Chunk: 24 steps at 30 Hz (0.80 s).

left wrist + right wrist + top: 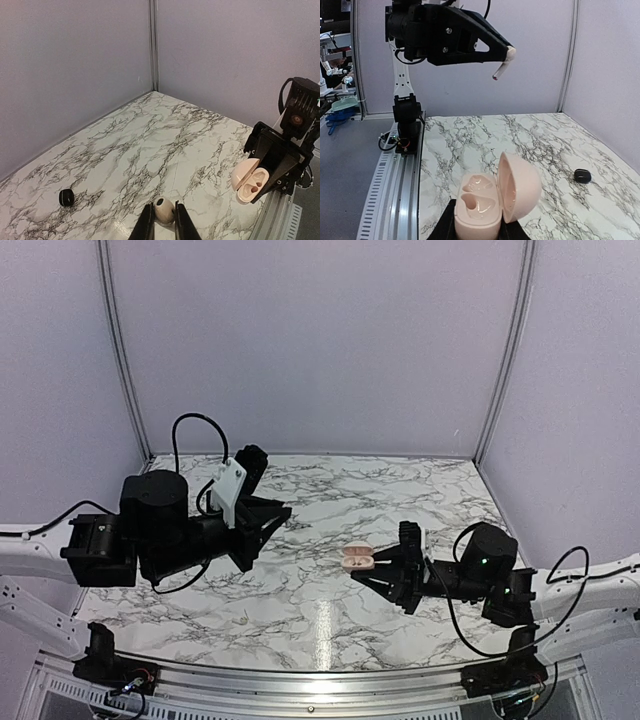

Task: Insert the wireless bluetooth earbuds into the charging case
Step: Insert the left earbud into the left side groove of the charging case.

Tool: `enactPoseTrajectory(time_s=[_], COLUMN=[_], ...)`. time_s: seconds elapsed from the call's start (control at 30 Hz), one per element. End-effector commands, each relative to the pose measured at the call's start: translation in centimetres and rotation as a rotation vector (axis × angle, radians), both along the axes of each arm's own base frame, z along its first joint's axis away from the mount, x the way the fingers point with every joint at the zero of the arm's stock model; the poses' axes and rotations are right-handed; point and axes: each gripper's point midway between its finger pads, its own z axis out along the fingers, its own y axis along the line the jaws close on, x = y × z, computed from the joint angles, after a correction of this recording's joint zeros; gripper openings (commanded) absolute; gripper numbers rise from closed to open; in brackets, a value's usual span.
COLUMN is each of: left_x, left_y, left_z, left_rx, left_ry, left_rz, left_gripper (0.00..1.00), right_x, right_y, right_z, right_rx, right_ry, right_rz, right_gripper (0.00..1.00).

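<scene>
**Pale earbud pinched on the left, open case gripped on the right**

Top view: the left fingers [272, 517] point right over the left-centre of the marble worktop [300, 610]. Further right, the right fingers [390, 575] clamp the charging case [357, 559].

Left wrist view: the left fingers are closed on a cream earbud [164, 210]. A small black object [66, 197] lies on the worktop to the left, and the open case is at far right.

Right wrist view: the case stands between the right fingers, its wells facing up and its lid swung right. The earbud hangs high above, stem down.

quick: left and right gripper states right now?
left gripper: jaws closed on a pale earbud.
right gripper: jaws closed on the charging case, lid open.
</scene>
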Motion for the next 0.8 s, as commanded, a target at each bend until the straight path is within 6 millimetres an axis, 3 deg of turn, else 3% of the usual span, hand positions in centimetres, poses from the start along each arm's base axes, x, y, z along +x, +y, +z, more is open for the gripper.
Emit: enactPoseTrajectory(time_s=[0.0, 0.23, 0.43, 0.77], left_x=[-0.8, -2.3, -3.4, -4.5], left_y=[-1.1, -2.5, -3.7, -5.7], left_z=[1.2, 0.6, 0.4, 0.0], left_rx=[-0.016, 0.013, 0.017, 0.036], left_ry=[-0.106, -0.141, -0.160, -0.183], left_rz=[-0.047, -0.104, -0.142, -0.200], left_gripper=[0.13, 0.13, 0.13, 0.13], right_x=[1.1, 1.6, 1.9, 0.7], right_y=[0.9, 2.4, 2.2, 2.7], right_z=[2.1, 1.9, 2.4, 2.4], right_rx=[0.080, 0.088, 0.127, 0.136], right_ry=[-0.165, -0.189, -0.209, -0.256], right_rz=[-0.048, -0.037, -0.061, -0.013], right_gripper=[0.00, 0.00, 0.00, 0.00])
